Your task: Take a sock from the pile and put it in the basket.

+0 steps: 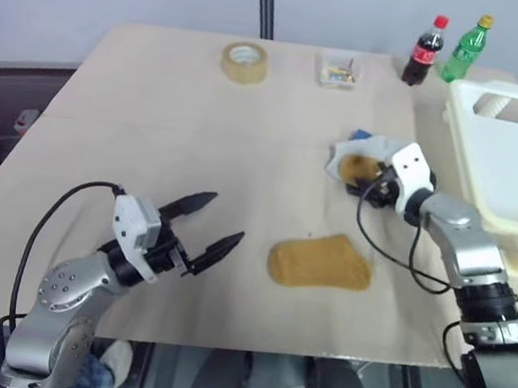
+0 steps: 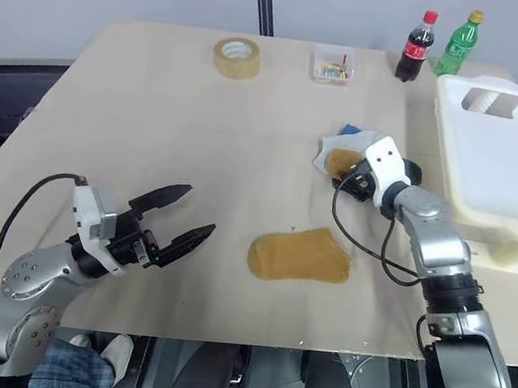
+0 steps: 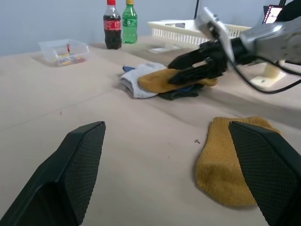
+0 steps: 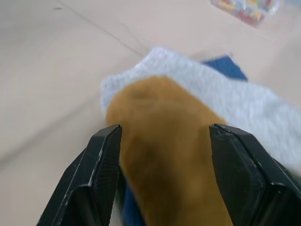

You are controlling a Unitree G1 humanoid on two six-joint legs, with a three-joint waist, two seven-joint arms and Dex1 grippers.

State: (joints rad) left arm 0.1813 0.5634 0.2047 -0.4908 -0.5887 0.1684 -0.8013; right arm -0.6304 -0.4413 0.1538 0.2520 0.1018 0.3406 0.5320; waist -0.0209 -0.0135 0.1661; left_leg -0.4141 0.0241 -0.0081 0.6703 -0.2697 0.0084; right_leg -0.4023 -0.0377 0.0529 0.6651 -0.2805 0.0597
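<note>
The pile [image 1: 360,157] of white, blue and mustard socks lies on the table at the right of centre, just left of the basket [image 1: 511,162], a big cream-white tub at the right edge. My right gripper [image 4: 164,128] is at the pile, open, with one black finger on each side of the mustard sock [image 4: 164,155] on top. A second mustard sock [image 1: 320,262] lies flat by itself nearer the front edge. My left gripper [image 1: 218,225] hovers open and empty at the front left, pointing toward the pile.
A roll of tape [image 1: 244,61], a small clear box of coloured bits [image 1: 339,70], a cola bottle [image 1: 425,50] and a green bottle [image 1: 467,49] stand along the far edge. A black cable loops from the right wrist over the table.
</note>
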